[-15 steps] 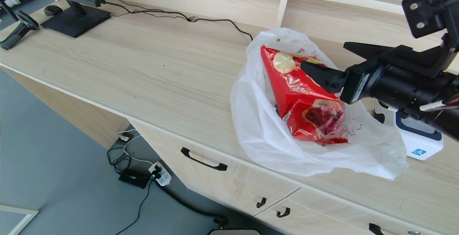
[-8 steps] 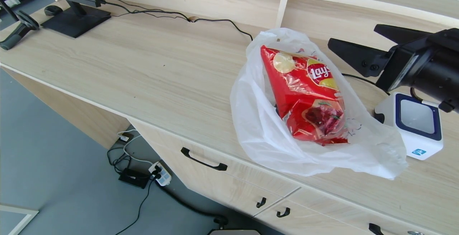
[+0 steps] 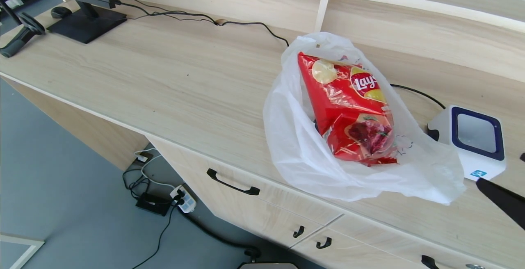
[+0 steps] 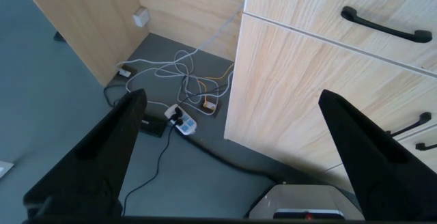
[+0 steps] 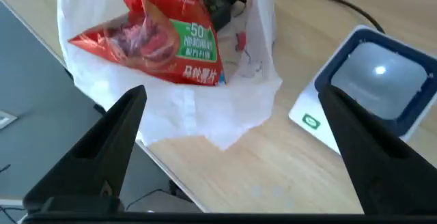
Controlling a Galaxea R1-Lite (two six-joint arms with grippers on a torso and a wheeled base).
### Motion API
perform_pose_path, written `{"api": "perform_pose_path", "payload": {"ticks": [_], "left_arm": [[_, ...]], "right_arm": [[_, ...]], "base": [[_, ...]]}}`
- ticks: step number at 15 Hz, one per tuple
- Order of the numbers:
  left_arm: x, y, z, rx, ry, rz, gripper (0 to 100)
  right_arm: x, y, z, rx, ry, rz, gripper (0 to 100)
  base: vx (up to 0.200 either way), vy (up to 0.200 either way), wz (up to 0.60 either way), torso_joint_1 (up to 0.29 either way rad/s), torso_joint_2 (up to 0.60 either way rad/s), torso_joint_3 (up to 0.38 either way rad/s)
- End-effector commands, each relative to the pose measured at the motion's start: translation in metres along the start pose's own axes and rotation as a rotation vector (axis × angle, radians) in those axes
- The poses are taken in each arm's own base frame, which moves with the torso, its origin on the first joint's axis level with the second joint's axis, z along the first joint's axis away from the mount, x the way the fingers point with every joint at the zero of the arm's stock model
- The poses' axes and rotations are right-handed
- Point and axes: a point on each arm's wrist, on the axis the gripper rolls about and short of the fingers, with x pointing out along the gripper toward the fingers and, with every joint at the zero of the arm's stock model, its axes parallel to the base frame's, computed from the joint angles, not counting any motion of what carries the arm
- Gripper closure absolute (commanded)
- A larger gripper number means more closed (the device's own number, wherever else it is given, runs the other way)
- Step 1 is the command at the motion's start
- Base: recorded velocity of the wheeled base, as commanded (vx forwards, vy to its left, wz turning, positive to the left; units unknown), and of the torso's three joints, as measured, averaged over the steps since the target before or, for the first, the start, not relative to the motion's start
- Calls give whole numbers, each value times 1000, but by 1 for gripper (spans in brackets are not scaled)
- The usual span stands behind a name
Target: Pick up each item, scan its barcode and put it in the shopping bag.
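**Chips bagged; drop-off step looks closed**

Landmark: shopping bag (image 3: 303, 150), white plastic, lying open on the counter (image 3: 164, 80) near its front edge.

- Chips (image 3: 348, 109), red pack, sit inside the bag, leaning in its mouth with the top end toward the back wall. A small dark item (image 5: 222, 2) lies in the bag behind the chips; cannot tell what it is.
- Right gripper (image 5: 232, 98) hangs above the counter, to the right and front of the bag. Jaws are wide apart, nothing between them.
- Left gripper (image 4: 232, 95) is well apart from the bag, low in front of the drawers (image 4: 328, 80) and facing the floor. Jaws are apart, empty.
- Judgement: placing is done for this pack. The next move calls for finding any remaining item, gripping it, and presenting its barcode to the scanner (image 3: 471, 137).

Around and in the way:
- The scanner stands just right of the bag, and the bag's loose plastic spreads close to it, so a low sweep could snag the film.
- Scanner cable (image 3: 414, 90) runs behind the bag.
- Monitor stand (image 3: 86, 23) is far left of the bag, no obstruction
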Motion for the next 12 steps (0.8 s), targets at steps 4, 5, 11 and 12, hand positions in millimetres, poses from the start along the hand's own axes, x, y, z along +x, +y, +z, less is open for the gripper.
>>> {"api": "perform_pose_path", "payload": {"ticks": [4, 5, 11, 12], "left_arm": [[0, 0, 0, 0, -1, 1, 0], [0, 0, 0, 0, -1, 1, 0], [0, 0, 0, -11, -1, 1, 0], [0, 0, 0, -11, -1, 1, 0]], "right_arm": [[-99, 2, -63, 188, 108, -400, 0], [-101, 4, -67, 180, 117, -363, 0], [-111, 14, -101, 72, 49, -282, 0], [-105, 12, -98, 2, -45, -282, 0]], "base": [[0, 0, 0, 0, 0, 0], [0, 0, 0, 0, 0, 0], [0, 0, 0, 0, 0, 0], [0, 0, 0, 0, 0, 0]]}}
